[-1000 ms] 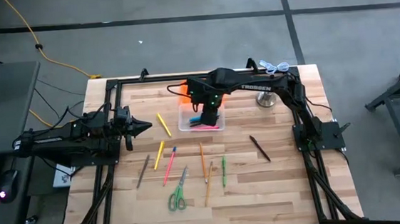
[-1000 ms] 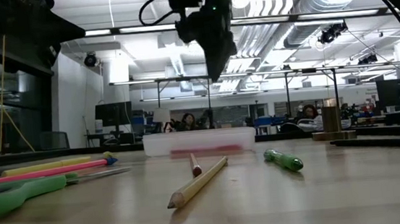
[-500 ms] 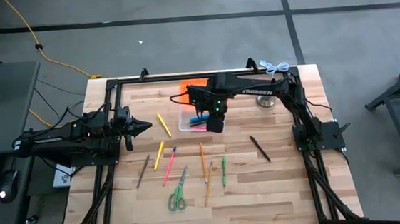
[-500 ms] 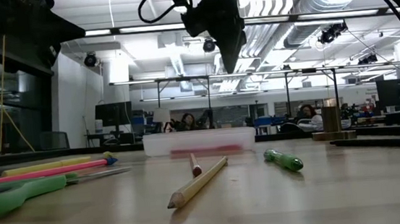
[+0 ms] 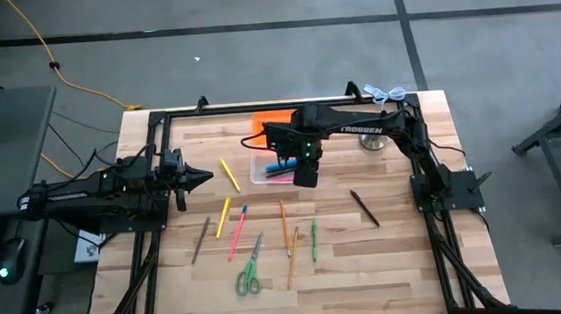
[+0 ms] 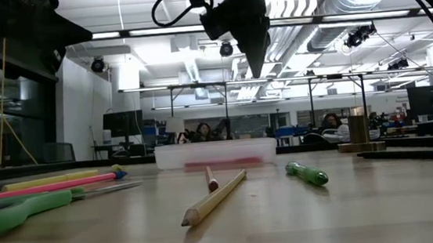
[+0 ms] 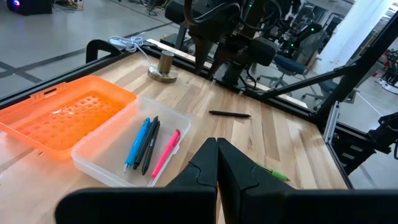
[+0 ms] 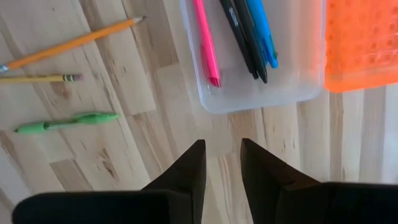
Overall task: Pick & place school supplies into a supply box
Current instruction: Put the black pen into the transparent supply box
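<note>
With its fingers slightly apart and empty, the right gripper [image 5: 304, 178] hovers beside the supply box [image 5: 264, 167] holding four pens, and a careless descent toward the green pen [image 5: 314, 241] could clip its wall.

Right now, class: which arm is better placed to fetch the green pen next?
Probably the right. Its gripper hangs open, empty, beside the box, close to the green pen. The left gripper is shut at the table's left edge, farther off.
</note>
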You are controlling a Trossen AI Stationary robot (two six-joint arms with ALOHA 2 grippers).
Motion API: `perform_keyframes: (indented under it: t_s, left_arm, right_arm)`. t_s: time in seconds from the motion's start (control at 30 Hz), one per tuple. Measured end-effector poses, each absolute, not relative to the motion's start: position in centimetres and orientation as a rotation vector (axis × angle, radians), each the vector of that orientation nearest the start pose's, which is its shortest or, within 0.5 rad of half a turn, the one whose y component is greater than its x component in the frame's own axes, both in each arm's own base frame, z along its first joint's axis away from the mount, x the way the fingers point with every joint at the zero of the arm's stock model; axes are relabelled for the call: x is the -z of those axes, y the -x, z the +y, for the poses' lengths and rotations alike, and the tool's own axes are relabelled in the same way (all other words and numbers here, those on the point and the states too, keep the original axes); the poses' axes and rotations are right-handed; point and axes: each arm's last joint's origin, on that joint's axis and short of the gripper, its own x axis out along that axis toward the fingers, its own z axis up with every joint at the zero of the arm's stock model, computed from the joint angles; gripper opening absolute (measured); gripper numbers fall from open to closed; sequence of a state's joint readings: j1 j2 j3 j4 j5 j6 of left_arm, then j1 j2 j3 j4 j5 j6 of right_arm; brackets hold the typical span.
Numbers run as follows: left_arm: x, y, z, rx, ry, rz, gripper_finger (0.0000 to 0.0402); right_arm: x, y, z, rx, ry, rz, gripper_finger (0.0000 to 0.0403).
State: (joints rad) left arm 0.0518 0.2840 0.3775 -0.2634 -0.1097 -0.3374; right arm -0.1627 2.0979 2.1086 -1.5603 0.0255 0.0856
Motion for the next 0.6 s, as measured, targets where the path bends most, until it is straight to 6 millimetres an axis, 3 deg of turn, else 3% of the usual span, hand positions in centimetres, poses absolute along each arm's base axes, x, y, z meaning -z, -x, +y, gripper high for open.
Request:
perform_keyframes:
  t_s: [0.17,0.6]
  left_arm:
    - [-24.4,-10.0,0.8,-0.181,0.315,0.142,0.0033]
    - [-24.7,-10.0,0.8,-0.172,0.288,0.109,0.0033]
  right_arm:
    - [-30.7,-38.7,-6.6,0.262,-0.128,1.53,0.0078]
    - [-36.9,-34.7,-6.0,0.315,-0.148,1.349,0.0079]
